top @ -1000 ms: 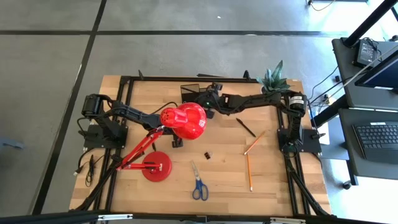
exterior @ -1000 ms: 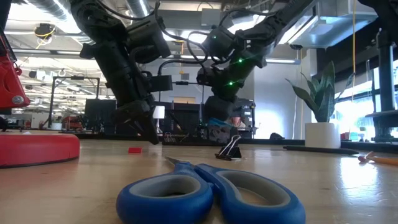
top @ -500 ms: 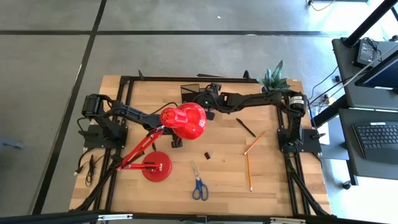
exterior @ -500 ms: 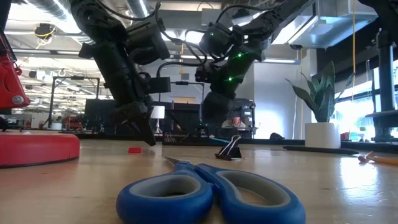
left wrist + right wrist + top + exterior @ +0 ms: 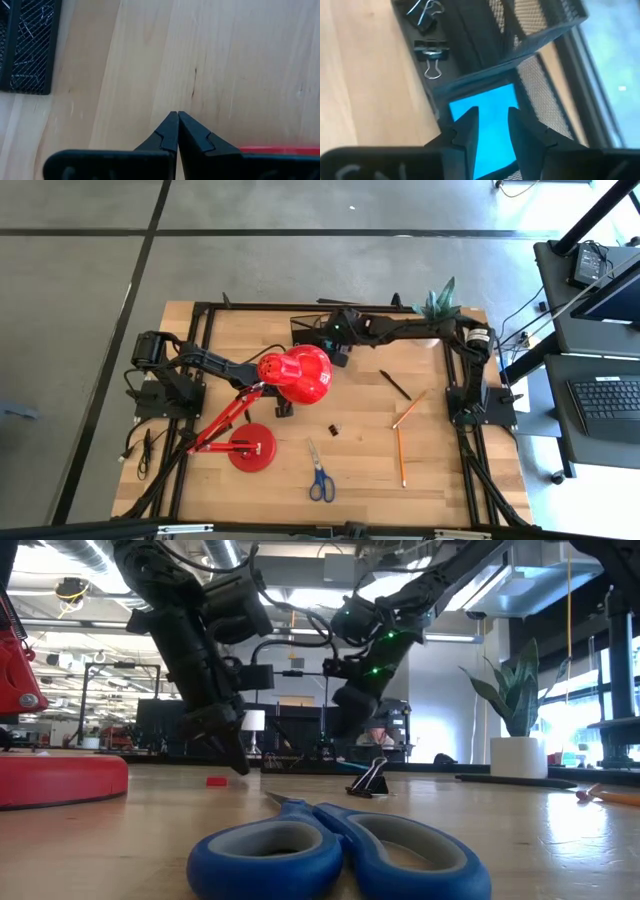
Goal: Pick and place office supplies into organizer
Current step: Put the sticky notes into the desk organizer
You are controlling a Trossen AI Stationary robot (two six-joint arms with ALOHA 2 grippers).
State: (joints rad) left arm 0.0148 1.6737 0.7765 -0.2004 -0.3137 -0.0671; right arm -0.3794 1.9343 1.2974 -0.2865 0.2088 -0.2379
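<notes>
The black mesh organizer (image 5: 305, 328) stands at the table's far middle. My right gripper (image 5: 490, 125) hangs over it, slanting down, part open above the blue block (image 5: 492, 112), which shows in an open compartment. My left gripper (image 5: 177, 116) is shut and holds nothing. It points down at bare wood beside the red lamp head (image 5: 297, 373). On the near half of the table lie blue-handled scissors (image 5: 319, 475), two pencils (image 5: 401, 456), a black pen (image 5: 394, 384) and a tiny black piece (image 5: 333, 428). My right gripper has the blue block beyond its two fingers (image 5: 467, 127), coming from above at a slant. The block's blue face (image 5: 490, 100) shows in the gap and past the fingertips, inside the compartment's mesh walls. The block rests in the organizer.
Two binder clips (image 5: 431, 60) lie by the organizer's wall. The red lamp's round base (image 5: 252, 450) and slanting arm take up the near left. A potted plant (image 5: 440, 302) stands at the far right corner. The scissors' handles (image 5: 335, 850) fill the front of the low view.
My right arm has swung a little toward the table's far edge over the organizer, and its wrist has turned and rolled. The gap between its fingers stays the same.
</notes>
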